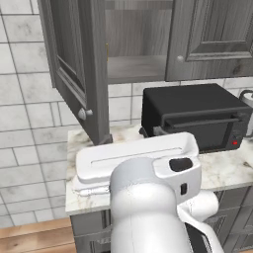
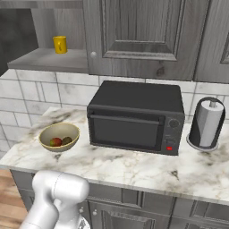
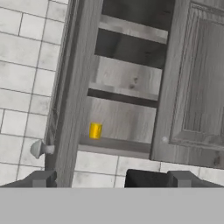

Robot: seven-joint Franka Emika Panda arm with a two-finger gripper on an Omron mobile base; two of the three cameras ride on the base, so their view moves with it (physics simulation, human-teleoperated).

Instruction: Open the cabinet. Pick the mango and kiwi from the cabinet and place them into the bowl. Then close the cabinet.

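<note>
The place is a home kitchen, computer-rendered. A marble surface [image 2: 134, 170] runs along a wall of pale tiles [image 2: 67, 96], carrying a black toaster oven [image 2: 136, 116], a paper-towel holder [image 2: 208, 123] and a bowl [image 2: 59, 136] of fruit. Dark grey wood-grain wall cabinets [image 2: 143, 36] hang above, a yellow cup [image 2: 60, 44] on one shelf, with matching lower cupboards [image 2: 134, 210] below.
</note>
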